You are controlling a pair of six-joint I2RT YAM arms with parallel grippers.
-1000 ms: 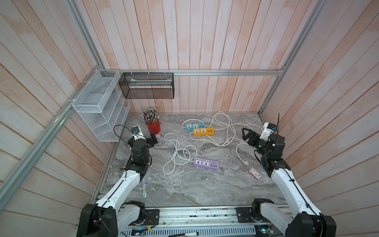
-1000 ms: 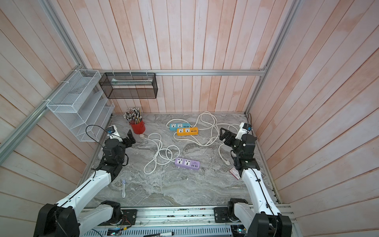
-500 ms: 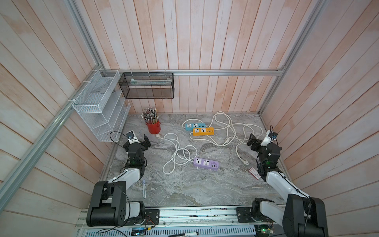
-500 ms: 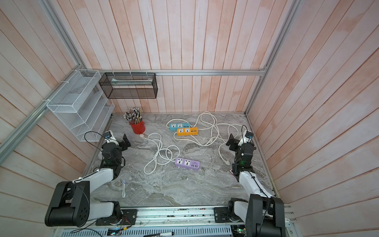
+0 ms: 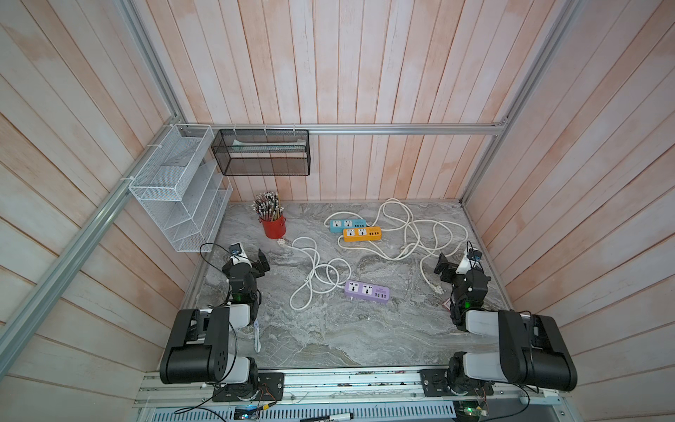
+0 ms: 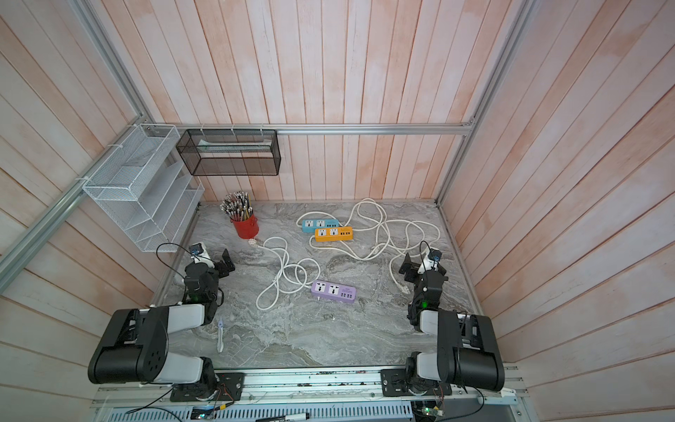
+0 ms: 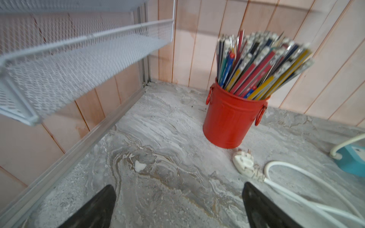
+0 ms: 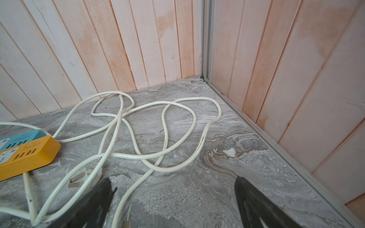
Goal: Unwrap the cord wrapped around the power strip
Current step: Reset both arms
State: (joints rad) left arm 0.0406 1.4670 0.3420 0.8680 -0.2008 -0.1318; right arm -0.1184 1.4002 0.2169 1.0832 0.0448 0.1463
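Power strip (image 5: 367,291): purple, flat in the bench middle
Cord (image 5: 303,238): white loose loops beside it
Left gripper (image 7: 178,186): wide apart, empty, by left edge
Right gripper (image 8: 173,179): wide apart, empty, by right edge

Cord (image 5: 315,271) left of nearest power strip (image 5: 366,291)

No legible text. Faint print on the blue power strip (image 8: 18,138) and the orange power strip (image 8: 29,158) is too blurred to read.
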